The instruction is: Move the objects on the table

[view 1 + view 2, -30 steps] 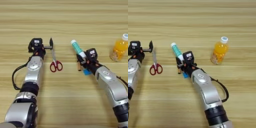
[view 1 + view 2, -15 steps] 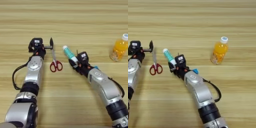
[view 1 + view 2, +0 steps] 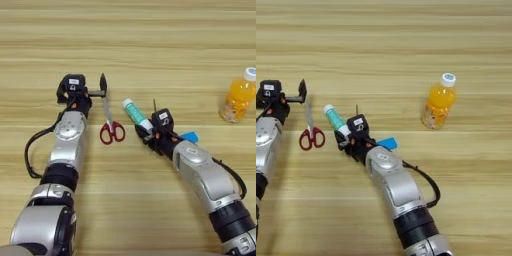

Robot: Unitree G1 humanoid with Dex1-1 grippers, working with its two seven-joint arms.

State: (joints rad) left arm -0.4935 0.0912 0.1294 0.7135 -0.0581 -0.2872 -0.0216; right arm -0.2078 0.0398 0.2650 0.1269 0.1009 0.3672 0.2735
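My right gripper (image 3: 147, 131) sits mid-table, shut on the lower end of the white-and-teal glue stick (image 3: 134, 111), which lies slanting up-left from it. A thin dark shaft (image 3: 154, 105), perhaps the screwdriver, pokes out just behind the gripper; the rest is hidden. The flat blue block (image 3: 190, 136) peeks out from behind the right forearm. The red-handled scissors (image 3: 109, 122) lie left of the glue stick, blades pointing away. My left gripper (image 3: 85, 91) rests open at the blade tips, one finger beside them. The orange-juice bottle (image 3: 438, 102) stands upright at the right.
The wooden table (image 3: 150, 40) stretches bare across the far half. A black cable loops beside each forearm. The glue stick's white cap end lies only a short gap from the scissors' handles.
My right gripper has swung left toward the scissors, taking the glue stick with it and uncovering the blue block on its right. The left arm, scissors and bottle have stayed put.
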